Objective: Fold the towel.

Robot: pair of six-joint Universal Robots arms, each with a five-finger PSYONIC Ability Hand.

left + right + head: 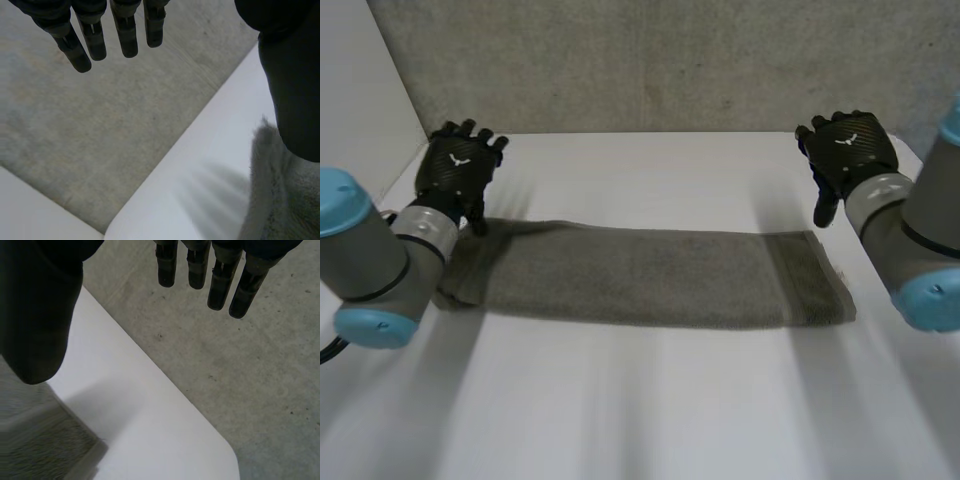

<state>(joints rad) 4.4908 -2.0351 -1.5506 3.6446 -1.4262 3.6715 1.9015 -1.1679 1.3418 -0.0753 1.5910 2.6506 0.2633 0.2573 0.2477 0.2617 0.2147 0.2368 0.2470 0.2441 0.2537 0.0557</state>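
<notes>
The towel [640,275] is grey-green terry cloth, matt and nubby, with a fuzzy pile. At its 3 o'clock end a flatter woven band [802,275] crosses it, and in the right wrist view that end shows fine ribbing. The tabletop [650,400] is white, smooth and faintly satin. Beyond its 12 o'clock edge is a concrete-looking surface [650,60], grey, rough, mottled and speckled, quite matt. The left hand [458,168], at the towel's 10 o'clock, and the right hand [847,150], at its 2 o'clock, are black, with a fine weave pattern on their backs and a dull sheen. The arms' grey joints [365,255] look smooth and matt. Their light-blue caps [340,195] look like smooth plastic.
</notes>
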